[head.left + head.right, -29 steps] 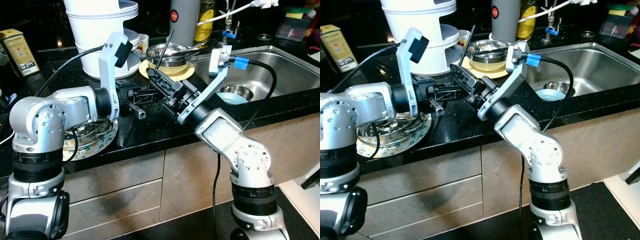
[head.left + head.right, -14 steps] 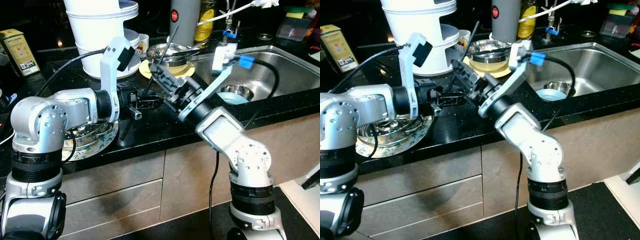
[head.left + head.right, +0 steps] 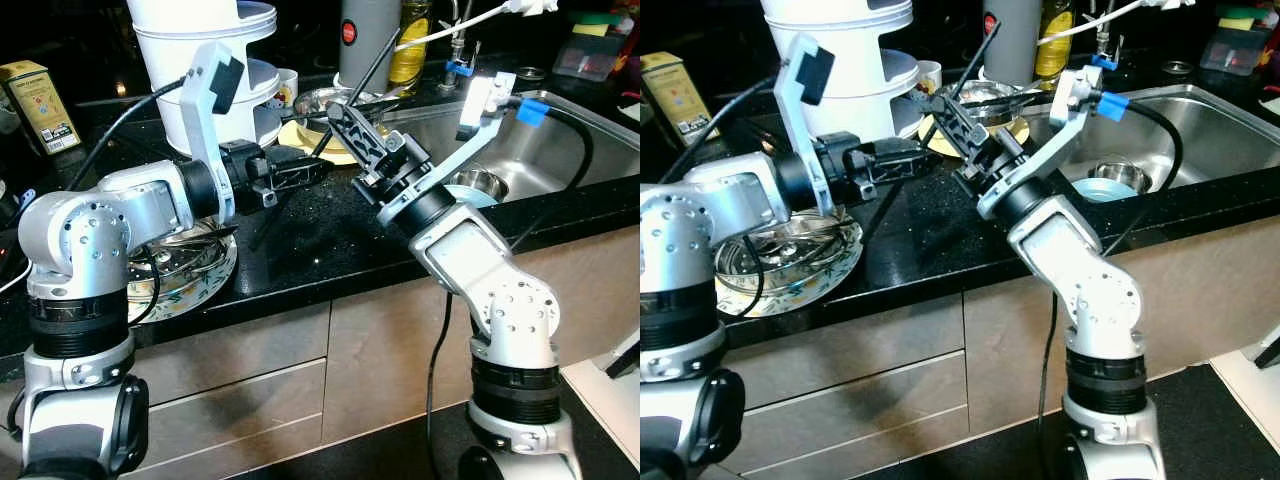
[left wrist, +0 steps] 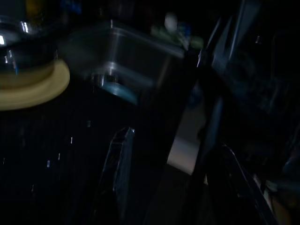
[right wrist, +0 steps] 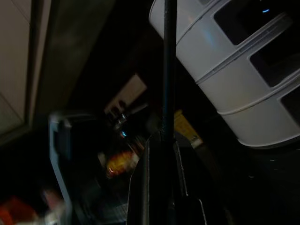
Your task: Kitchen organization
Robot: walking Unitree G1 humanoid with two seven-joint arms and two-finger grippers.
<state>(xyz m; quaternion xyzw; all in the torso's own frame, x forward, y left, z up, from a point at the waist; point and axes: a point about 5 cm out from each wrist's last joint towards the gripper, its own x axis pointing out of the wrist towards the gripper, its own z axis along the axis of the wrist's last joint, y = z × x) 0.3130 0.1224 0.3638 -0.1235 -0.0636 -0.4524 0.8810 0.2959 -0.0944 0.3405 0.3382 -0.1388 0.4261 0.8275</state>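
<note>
My right gripper is raised over the black counter, shut on a thin black rod-like utensil that slants up and to the right. The right wrist view shows the rod running straight out between the closed fingers. My left gripper reaches rightward well above the counter, close beside the right gripper. In the dark left wrist view its fingers stand apart with the black rod passing between them.
A tall white stacked container stands behind the left arm. A steel bowl on a yellow plate sits behind the grippers. A patterned plate holding steel ware lies front left. The sink holds a small bowl.
My right gripper has risen and swung right and back, carrying the black rod. The left gripper has moved up and toward the back of the counter.
</note>
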